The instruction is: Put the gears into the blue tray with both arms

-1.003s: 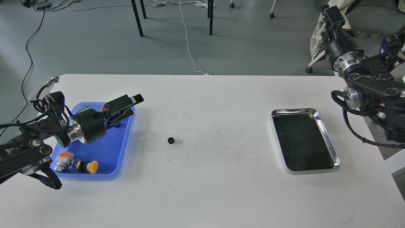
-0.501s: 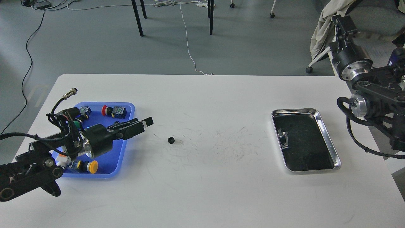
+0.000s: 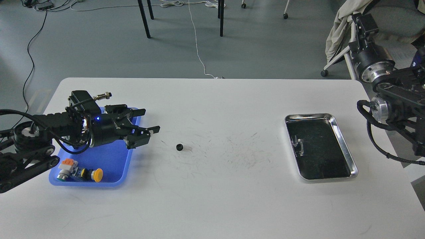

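Fingers [image 3: 153, 128] spread over scuffed white table [image 3: 212, 199]; grey floor [image 3: 99, 49] behind

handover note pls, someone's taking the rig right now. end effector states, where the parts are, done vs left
Left end effector: open, empty, at the right edge of the blue tray, pointing toward the gear.
Right end effector: raised off the table's far right side; fingers not readable, nothing seen in it.
Gear: one visible, lying on the white table right of the blue tray, touching nothing.
Blue tray: holds push-button switches; no gear visible in the part that shows, the left arm hides some of it.
Steel tray: on the right, no gear in it.
Left to do: pick up the gear and put it in the blue tray.
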Available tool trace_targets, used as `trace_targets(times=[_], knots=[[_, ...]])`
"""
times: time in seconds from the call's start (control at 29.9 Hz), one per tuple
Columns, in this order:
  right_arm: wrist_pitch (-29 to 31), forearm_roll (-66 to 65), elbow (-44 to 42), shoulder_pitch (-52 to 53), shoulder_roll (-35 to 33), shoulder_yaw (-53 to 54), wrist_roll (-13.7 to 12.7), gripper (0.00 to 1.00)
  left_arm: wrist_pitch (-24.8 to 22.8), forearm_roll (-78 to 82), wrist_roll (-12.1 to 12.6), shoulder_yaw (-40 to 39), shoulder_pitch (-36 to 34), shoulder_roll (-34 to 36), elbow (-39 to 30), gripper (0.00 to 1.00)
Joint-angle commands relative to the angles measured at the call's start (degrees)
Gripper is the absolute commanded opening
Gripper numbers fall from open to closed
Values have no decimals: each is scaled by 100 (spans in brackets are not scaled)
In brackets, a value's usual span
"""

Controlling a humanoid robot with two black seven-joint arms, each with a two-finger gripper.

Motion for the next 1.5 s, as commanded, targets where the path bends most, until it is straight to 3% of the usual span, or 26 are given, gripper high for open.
trace_targets(times=[0.0, 0.23, 0.33, 0.53, 0.74, 0.8, 0.97, 1.27, 1.47], knots=[[17, -8, -12, 8, -4, -19, 1, 96, -238, 99, -256, 201, -188, -50, -24, 81], [17, -17, -21, 8, -13, -28, 1, 96, -862, 187, -256, 404, -583, -498, -42, 81], [17, -17, -30, 8, -13, -28, 1, 96, -907, 257, -256, 386, -627, -630, -7, 81], [17, -17, 5, 17, -153, -19, 1, 96, -626, 493, -256, 456, -619, -876, 107, 81], [52, -25, -12, 8, -162, -19, 1, 96, -582, 1504, -256, 597, -811, -1323, 730, 81], [79, -25, -47, -10, -179, 7, 1, 96, -573, 1516, -256, 615, -838, -1613, 1037, 86], [149, 62, -91, -106, -390, 209, -34, 96, -520, 1516, -256, 852, -847, -1922, 1329, 87], [290, 502, -91, -616, -399, 824, -219, 96, -494, 1516, -256, 1291, -917, -2238, 1627, 80], [466, 511, -109, -871, -399, 1062, -254, 96, -152, 1516, -256, 1598, -900, -2449, 2005, 80]])
